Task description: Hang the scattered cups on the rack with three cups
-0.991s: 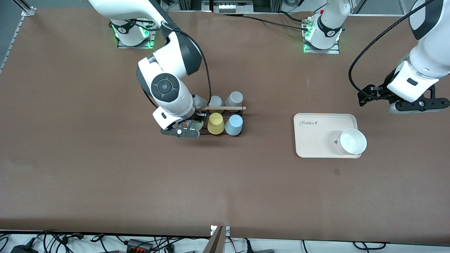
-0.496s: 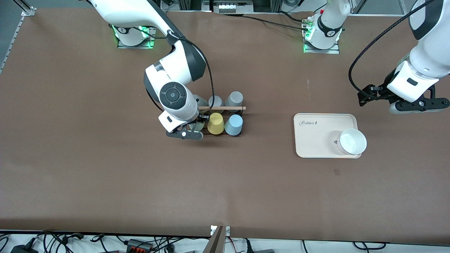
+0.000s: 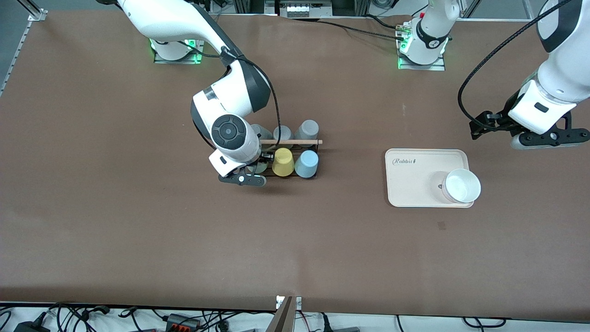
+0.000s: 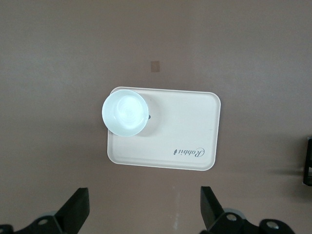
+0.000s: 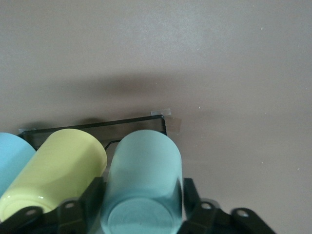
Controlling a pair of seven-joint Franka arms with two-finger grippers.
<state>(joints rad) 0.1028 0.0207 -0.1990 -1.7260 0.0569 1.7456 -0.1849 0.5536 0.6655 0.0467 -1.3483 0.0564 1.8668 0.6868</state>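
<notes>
The black wire rack with a wooden rod across its top stands mid-table. On it lean a yellow cup and a light blue cup. The pale mint-green cup lies tilted beside the yellow cup, at the end of the rack toward the right arm. It sits within my right gripper, which is low over that end of the rack. My left gripper hangs open and empty above bare table beside the tray, waiting.
Grey cups stand on the rack's row farther from the front camera. A cream tray holding a white bowl lies toward the left arm's end.
My right arm has moved down, bringing the mint-green cup in beside the yellow cup on the rack. The left arm has not moved.
</notes>
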